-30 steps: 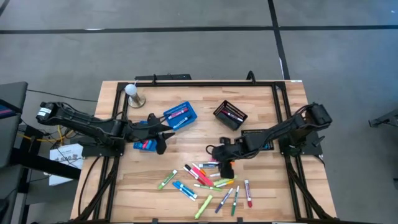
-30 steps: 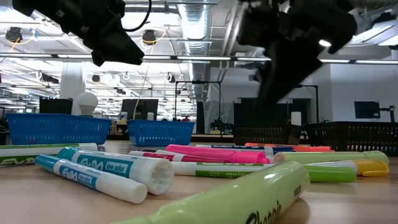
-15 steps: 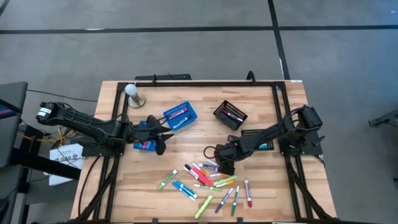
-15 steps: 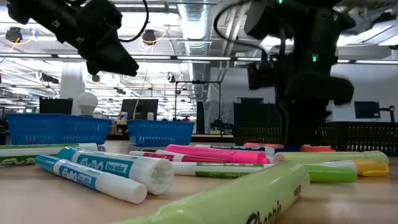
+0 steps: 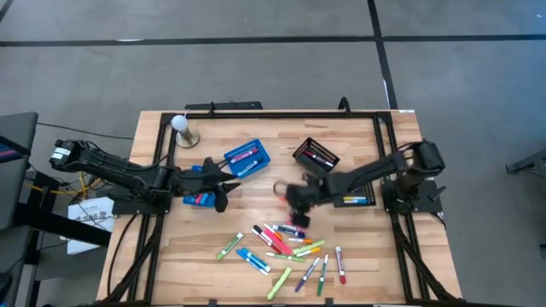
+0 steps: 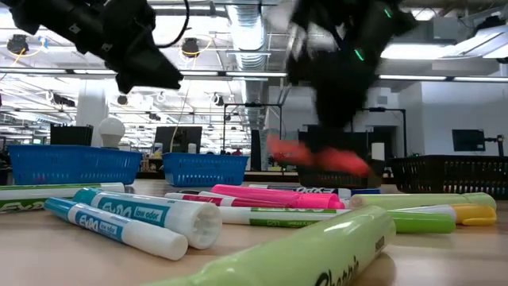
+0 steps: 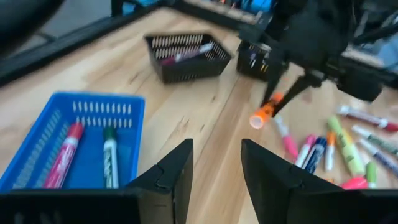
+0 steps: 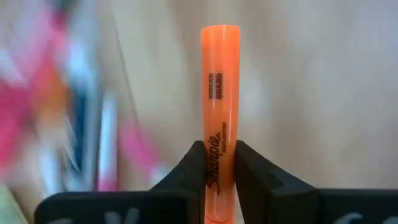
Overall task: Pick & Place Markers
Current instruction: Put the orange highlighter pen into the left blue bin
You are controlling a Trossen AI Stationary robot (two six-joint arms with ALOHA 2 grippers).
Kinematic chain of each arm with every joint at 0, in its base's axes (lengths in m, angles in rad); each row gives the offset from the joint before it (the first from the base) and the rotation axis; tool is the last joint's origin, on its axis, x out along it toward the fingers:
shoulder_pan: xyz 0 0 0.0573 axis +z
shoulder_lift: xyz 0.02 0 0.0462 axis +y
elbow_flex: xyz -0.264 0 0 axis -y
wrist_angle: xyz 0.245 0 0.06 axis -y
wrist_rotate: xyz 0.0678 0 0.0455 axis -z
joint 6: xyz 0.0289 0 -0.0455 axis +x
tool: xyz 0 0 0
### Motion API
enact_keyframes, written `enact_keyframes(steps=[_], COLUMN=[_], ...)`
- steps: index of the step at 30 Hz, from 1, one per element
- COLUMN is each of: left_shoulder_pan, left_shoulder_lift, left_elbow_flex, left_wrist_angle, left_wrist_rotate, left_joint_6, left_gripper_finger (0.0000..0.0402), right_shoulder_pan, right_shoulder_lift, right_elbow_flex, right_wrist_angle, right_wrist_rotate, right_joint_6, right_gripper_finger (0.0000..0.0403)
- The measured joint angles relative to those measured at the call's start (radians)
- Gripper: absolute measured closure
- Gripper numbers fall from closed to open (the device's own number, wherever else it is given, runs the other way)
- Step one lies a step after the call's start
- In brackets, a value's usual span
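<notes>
1. While my right gripper (image 8: pixel 219 163) clamps an orange Sharpie highlighter (image 8: pixel 219 106), it hangs above the bench (image 5: pixel 358 162), just beyond the scattered markers (image 5: pixel 286 247).
2. My left gripper (image 7: pixel 214 165) waits, fingers apart, near the blue basket (image 7: pixel 74 140).

Orange plastic marker (image 8: pixel 221 99) with black lettering, clamped between dark fingers (image 8: pixel 189 171) of the right gripper (image 8: pixel 214 163).
Loose capped markers (image 5: pixel 286 247) at 6 o'clock on the pale wooden slatted table (image 5: pixel 367 145): pink, red, lime green, blue, purple, white.
Blue plastic basket (image 5: pixel 247 159), 11 o'clock: red and green markers inside.
Black mesh basket (image 5: pixel 316 159), 1 o'clock: pink marker inside.
White bulb-shaped object (image 5: pixel 180 124), 10 o'clock.
</notes>
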Motion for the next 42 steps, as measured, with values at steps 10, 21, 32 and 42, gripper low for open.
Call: enact_keyframes(steps=[10,21,32,42], left_shoulder_pan=[0.000,-0.010,-0.011,-0.011], left_shoulder_lift=[0.000,0.005,0.013,0.013], left_elbow_flex=[0.000,-0.001,0.000,0.000], left_wrist_angle=[0.277,0.321,0.316,0.350], left_wrist_rotate=[0.157,0.216,0.235,0.257], left_joint_6=[0.216,0.259,0.258,0.259], left_gripper_finger=[0.0271,0.0271,0.0271,0.0271], right_shoulder_pan=[-0.055,-0.083,-0.068,-0.108], right_shoulder_lift=[-0.055,0.059,-0.019,-0.018], right_elbow_flex=[0.007,0.005,0.005,0.005], right_wrist_angle=[0.628,0.863,0.813,0.813], right_wrist_rotate=[-0.064,-0.167,-0.161,-0.147], right_joint_6=[-0.402,-0.401,-0.405,-0.402], right_gripper_finger=[0.0336,0.0338,0.0337,0.0337])
